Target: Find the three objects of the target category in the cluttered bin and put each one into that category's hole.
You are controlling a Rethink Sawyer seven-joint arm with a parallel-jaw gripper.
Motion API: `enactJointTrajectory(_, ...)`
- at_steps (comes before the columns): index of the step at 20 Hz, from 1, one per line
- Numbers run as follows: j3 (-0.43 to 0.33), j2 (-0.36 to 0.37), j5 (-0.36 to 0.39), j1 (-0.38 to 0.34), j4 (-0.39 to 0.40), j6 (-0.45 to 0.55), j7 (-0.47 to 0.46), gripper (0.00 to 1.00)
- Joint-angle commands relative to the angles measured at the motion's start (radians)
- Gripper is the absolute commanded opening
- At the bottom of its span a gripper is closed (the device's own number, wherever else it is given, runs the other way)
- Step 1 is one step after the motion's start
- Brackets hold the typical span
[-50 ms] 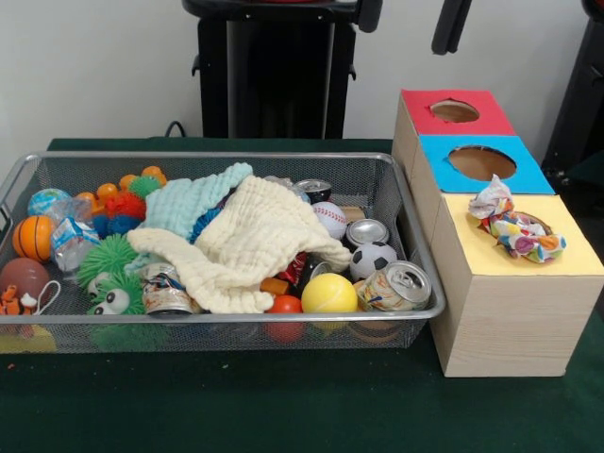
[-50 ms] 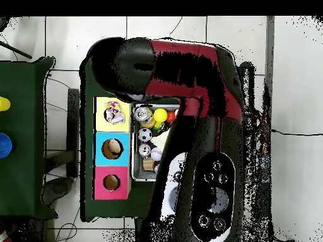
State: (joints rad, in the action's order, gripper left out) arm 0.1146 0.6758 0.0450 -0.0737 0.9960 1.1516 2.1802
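At the near edge of the wire bin (image 1: 222, 316), around six o'clock, a yellow ball (image 1: 328, 293) lies beside an orange ball (image 1: 284, 304), and a dented can (image 1: 398, 286) lies on its side toward four o'clock. A cream cloth (image 1: 247, 247) covers the middle of the bin, with a soccer ball (image 1: 373, 259) and a baseball (image 1: 329, 219) at its three o'clock side. At nine o'clock sit a green spiky ball (image 1: 107, 256), a small basketball (image 1: 33, 237) and a green toy with big eyes (image 1: 117, 295). A light blue cloth (image 1: 193, 199) lies farther back. Right of the bin stands the wooden box (image 1: 505, 316): a crumpled colorful wrapper (image 1: 512, 226) rests on the hole in the yellow top, then comes the blue hole (image 1: 481, 162), then the red hole (image 1: 454, 110). In the overhead view the arm (image 2: 189, 94) covers most of the bin; I cannot tell how the gripper's fingers stand.
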Motion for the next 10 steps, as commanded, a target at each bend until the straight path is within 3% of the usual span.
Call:
enactJointTrajectory(1, -0.082, -0.037, 0.027, -0.013, 0.182, -0.053, -0.071, 1.0)
enactJointTrajectory(10, -0.082, -0.036, 0.026, -0.004, 0.202, -0.079, -0.039, 1.0)
